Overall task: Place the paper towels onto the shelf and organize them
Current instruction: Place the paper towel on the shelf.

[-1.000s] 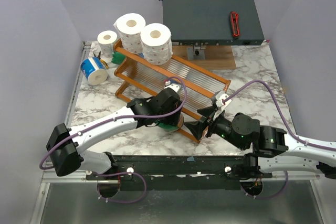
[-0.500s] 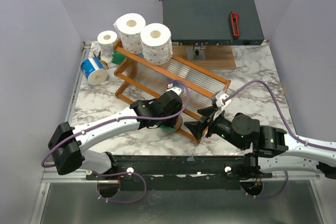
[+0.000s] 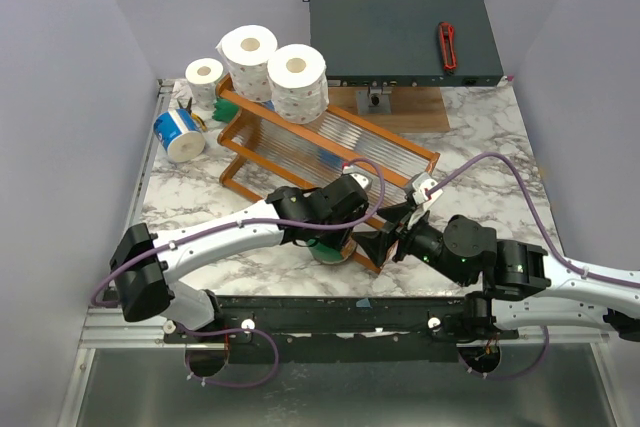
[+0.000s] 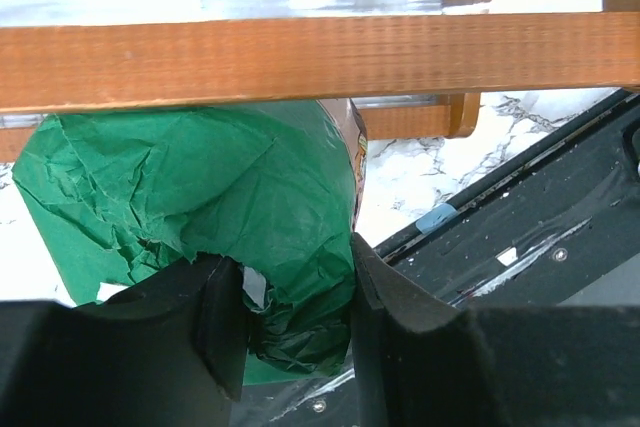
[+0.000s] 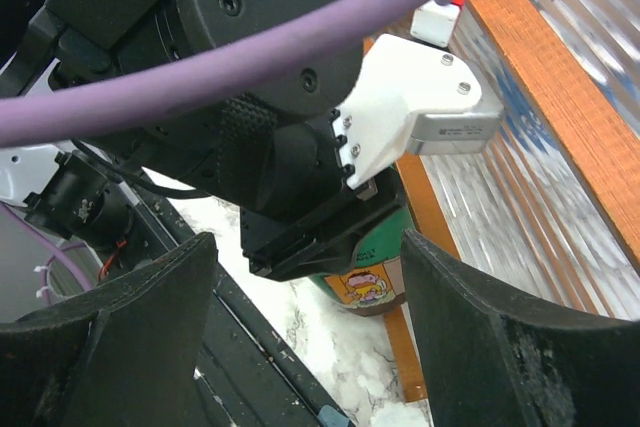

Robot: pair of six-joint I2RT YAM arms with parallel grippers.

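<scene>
Though shelf rail [image 4: 300, 57] hides its far end, left pincer [image 4: 292, 285] clamps green-wrapped roll [image 4: 200, 187], right pincer [image 5: 305, 269] spread wide.

Top view: bright, even, diffuse light from overhead, sharp edge to edge. Shadows on the table [image 3: 480, 137] were faint and soft-edged.

Left wrist view: the plastic of the shelf [image 4: 300, 57] was blown out to white glare along the top. The green roll [image 4: 200, 187] was evenly lit, with crisp creases. The left gripper [image 4: 290, 267] was near black, with little detail.

Right wrist view: the right gripper [image 5: 305, 242] was dark and soft. A purple cable [image 5: 200, 77] was blurred close to the lens. The ribbed plastic glinted.
</scene>
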